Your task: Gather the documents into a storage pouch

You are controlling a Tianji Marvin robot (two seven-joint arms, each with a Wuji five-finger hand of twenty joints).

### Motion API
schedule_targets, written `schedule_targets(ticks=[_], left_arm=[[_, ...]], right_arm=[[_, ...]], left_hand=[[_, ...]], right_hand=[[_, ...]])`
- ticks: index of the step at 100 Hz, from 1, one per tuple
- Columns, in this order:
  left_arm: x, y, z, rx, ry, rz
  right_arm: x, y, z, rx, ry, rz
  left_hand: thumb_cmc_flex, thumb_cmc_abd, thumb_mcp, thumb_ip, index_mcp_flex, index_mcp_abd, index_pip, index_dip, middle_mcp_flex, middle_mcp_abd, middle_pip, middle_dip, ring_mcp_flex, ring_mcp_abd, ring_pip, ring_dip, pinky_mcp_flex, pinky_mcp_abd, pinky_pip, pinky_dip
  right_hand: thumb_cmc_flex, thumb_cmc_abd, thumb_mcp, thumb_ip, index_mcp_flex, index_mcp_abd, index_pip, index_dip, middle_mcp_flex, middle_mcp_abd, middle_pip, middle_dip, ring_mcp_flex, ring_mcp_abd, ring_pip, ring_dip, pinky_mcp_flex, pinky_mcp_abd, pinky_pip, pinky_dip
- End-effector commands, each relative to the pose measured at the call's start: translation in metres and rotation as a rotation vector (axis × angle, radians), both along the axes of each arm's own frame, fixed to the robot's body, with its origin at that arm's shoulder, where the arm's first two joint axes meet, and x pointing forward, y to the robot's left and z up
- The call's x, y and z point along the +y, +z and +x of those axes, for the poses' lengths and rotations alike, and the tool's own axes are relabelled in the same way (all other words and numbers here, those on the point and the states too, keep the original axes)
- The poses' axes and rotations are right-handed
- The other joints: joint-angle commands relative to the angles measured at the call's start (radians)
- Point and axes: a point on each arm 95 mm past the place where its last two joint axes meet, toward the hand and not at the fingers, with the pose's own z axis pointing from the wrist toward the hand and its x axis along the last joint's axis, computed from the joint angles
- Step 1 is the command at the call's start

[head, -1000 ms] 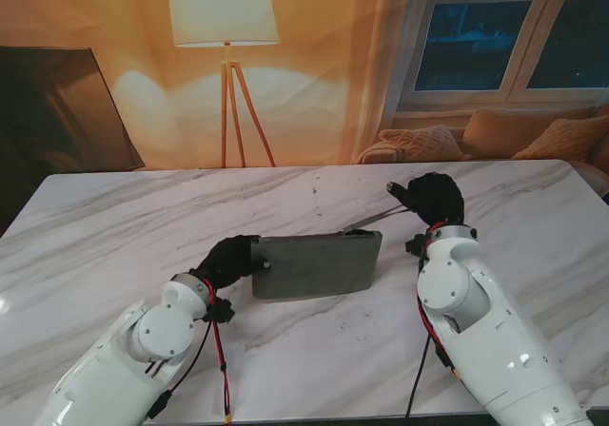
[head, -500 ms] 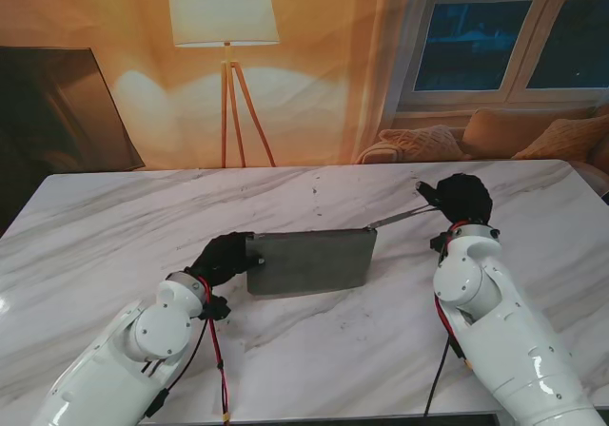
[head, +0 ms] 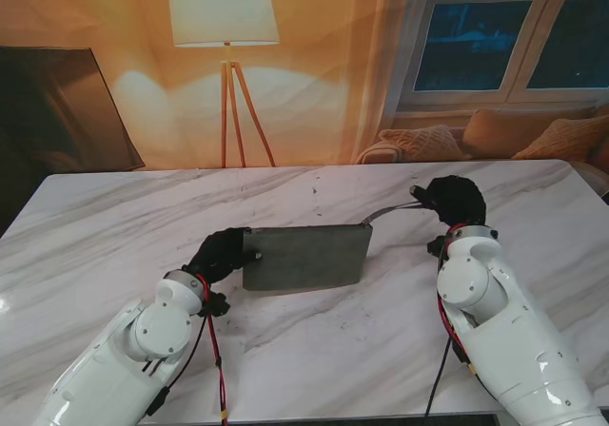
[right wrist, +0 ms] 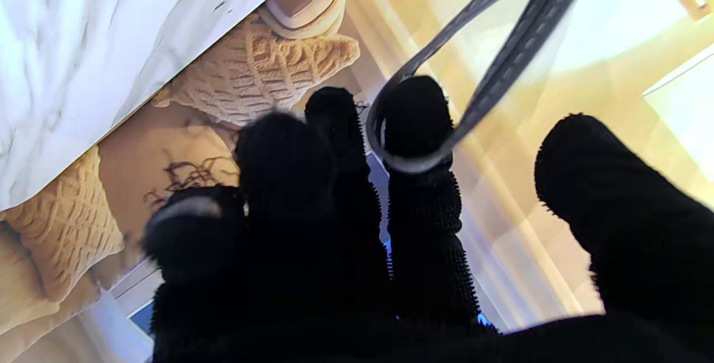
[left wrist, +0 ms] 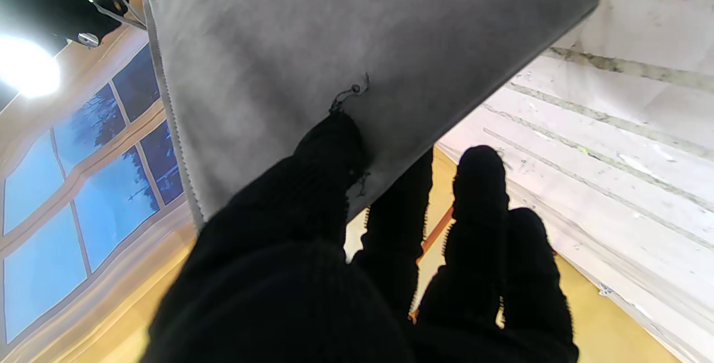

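Left robot hand [head: 221, 253] pinching left edge of grey pouch [head: 306, 258], held over desk [head: 114, 226] middle. Right robot hand [head: 450, 198] has one finger hooked through pouch strap [head: 387, 210]. I see risk: strap slides off fingertip, pouch swings, left pinch lets go.

1. No legible text, label, brand, number or sign in any view.
2. Pouch [head: 306, 258]: plain grey face by the left hand's fingers [left wrist: 329, 151], unmarked.
3. Strap [right wrist: 502, 56] looped over a right finger: stitching only, no lettering.
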Motion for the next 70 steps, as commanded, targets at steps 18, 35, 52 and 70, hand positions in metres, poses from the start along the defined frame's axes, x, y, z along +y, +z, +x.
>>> schedule_targets(ticks=[18, 35, 52, 70], left_arm=[[-0.003, 0.008, 0.012, 0.005, 0.005, -0.008], [-0.005, 0.010, 0.018, 0.026, 0.011, -0.032], [-0.008, 0.012, 0.022, 0.043, 0.006, -0.054], [-0.011, 0.015, 0.029, 0.067, 0.018, -0.085]], right_arm=[[0.009, 0.010, -0.010, -0.004, 0.053, 0.018], [0.016, 0.015, -0.017, 0.011, 0.111, 0.056], [0.024, 0.014, -0.024, 0.042, 0.175, 0.110], [0.025, 0.012, -0.027, 0.046, 0.195, 0.094]], left_hand=[[0.090, 0.052, 0.088, 0.052, 0.112, -0.062, 0.202, 0.116, 0.029, -0.023, 0.024, -0.008, 0.011, 0.033, -0.012, -0.013, 0.012, -0.033, 0.019, 0.008], [0.066, 0.034, 0.132, 0.045, 0.110, -0.055, 0.202, 0.093, 0.039, -0.016, 0.018, -0.028, 0.027, 0.039, -0.012, -0.029, 0.023, -0.028, 0.045, 0.011], [0.061, 0.029, 0.142, 0.046, 0.110, -0.051, 0.201, 0.088, 0.044, -0.001, 0.023, -0.028, 0.032, 0.048, -0.004, -0.027, 0.026, -0.028, 0.053, 0.011], [0.018, 0.017, 0.200, 0.050, 0.100, -0.041, 0.204, 0.075, 0.060, 0.023, 0.069, -0.029, 0.061, 0.078, 0.050, -0.003, 0.042, -0.027, 0.094, 0.016]], right_hand=[[-0.035, 0.009, -0.031, 0.053, -0.374, -0.123, -0.336, -0.157, -0.281, -0.056, -0.173, -0.090, -0.334, 0.015, -0.356, -0.008, -0.340, -0.007, -0.305, 0.081], [-0.035, 0.005, -0.049, 0.055, -0.419, -0.173, -0.347, -0.180, -0.401, -0.073, -0.224, -0.105, -0.460, -0.013, -0.474, -0.015, -0.440, -0.015, -0.426, 0.098], [-0.028, 0.005, -0.058, 0.053, -0.425, -0.238, -0.364, -0.188, -0.489, -0.114, -0.279, -0.117, -0.600, -0.030, -0.662, -0.061, -0.574, -0.041, -0.663, 0.089], [-0.031, 0.012, -0.071, 0.054, -0.547, -0.266, -0.446, -0.220, -0.573, -0.153, -0.350, -0.152, -0.696, -0.062, -0.800, -0.109, -0.639, -0.075, -0.853, 0.101]])
